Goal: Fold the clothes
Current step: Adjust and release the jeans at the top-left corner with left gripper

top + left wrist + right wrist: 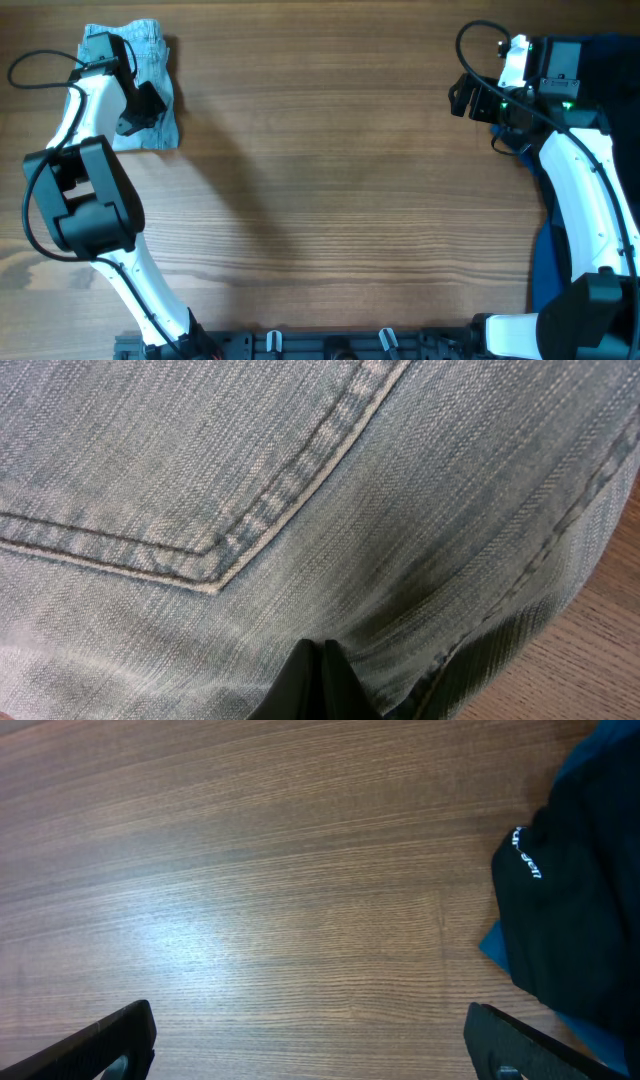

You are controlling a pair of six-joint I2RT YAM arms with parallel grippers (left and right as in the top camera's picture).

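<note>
The light-blue denim shorts (150,60) lie folded in a small bundle at the far left corner of the table. My left gripper (140,105) is right over them. In the left wrist view the jaws (322,650) are shut together with their tips on the denim (300,490), below a stitched patch pocket; no fabric shows between them. My right gripper (462,97) hovers over bare wood at the far right. In the right wrist view its jaws (310,1040) are wide open and empty.
A black garment with a small white mark (590,900) lies on dark-blue fabric (495,945) just right of my right gripper. The dark-blue fabric (550,270) runs along the table's right edge. The wooden table (340,200) spans the middle.
</note>
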